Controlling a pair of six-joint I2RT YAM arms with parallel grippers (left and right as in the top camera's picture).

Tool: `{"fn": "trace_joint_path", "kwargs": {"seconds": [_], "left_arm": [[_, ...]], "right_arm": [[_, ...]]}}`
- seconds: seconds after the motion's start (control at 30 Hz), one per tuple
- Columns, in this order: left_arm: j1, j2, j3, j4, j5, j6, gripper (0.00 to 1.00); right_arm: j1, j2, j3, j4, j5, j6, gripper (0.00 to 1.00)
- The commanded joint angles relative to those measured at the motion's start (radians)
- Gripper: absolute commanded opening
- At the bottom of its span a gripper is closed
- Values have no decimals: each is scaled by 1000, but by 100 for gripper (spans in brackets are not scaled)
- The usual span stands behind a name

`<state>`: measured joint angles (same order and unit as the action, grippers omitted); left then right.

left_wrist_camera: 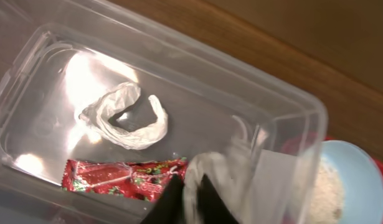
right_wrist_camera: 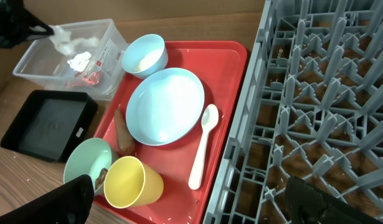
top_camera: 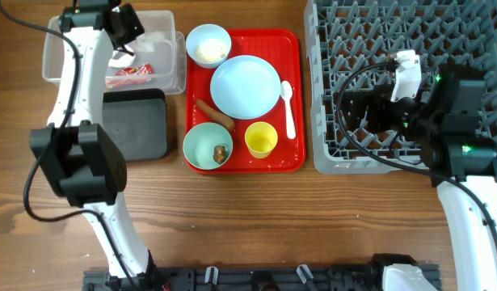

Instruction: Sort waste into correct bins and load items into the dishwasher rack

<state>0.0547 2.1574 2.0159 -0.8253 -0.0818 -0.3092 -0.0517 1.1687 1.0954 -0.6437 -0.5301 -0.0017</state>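
Crumpled white paper [left_wrist_camera: 228,177], pinched between the near-closed fingers of the left gripper [left_wrist_camera: 190,198], hangs over the clear plastic tub [left_wrist_camera: 29,62], presumably for dropping beside the red-and-white wrappers [left_wrist_camera: 116,177]; the right gripper [right_wrist_camera: 188,186], fingers spread wide, hovers above the dishwasher rack [right_wrist_camera: 328,93].

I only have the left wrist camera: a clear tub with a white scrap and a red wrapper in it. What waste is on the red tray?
Observer: A brown-orange stick lies on the red tray, right beside the plate.
Operator: Any other food scraps there?
Observer: Yes, a brown lump sits inside the bowl next to the yellow cup.
Operator: And on the other side?
Observer: The right claw hangs open over the grey rack, holding nothing.
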Motion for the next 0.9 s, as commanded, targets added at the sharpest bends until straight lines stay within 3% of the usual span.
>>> {"fn": "trace_joint_path", "kwargs": {"seconds": [0.0, 0.03, 0.07, 0.23, 0.5, 0.87], "left_arm": [[-5, 36, -2, -1, -14, -10, 37], [-5, 36, -2, 0, -18, -9, 58], [-5, 36, -2, 3, -22, -9, 65], [-7, 14, 0, 6, -13, 67, 84], [-97, -73, 0, -77, 21, 226, 87], [-320, -78, -2, -238, 76, 238, 83]], "right_arm": [[-2, 8, 23, 0, 10, 5, 100], [-2, 8, 23, 0, 10, 5, 100], [-2, 8, 23, 0, 10, 5, 100], [-2, 8, 23, 0, 10, 5, 100], [-2, 8, 23, 2, 10, 5, 100], [-2, 8, 23, 3, 10, 5, 100]]}}
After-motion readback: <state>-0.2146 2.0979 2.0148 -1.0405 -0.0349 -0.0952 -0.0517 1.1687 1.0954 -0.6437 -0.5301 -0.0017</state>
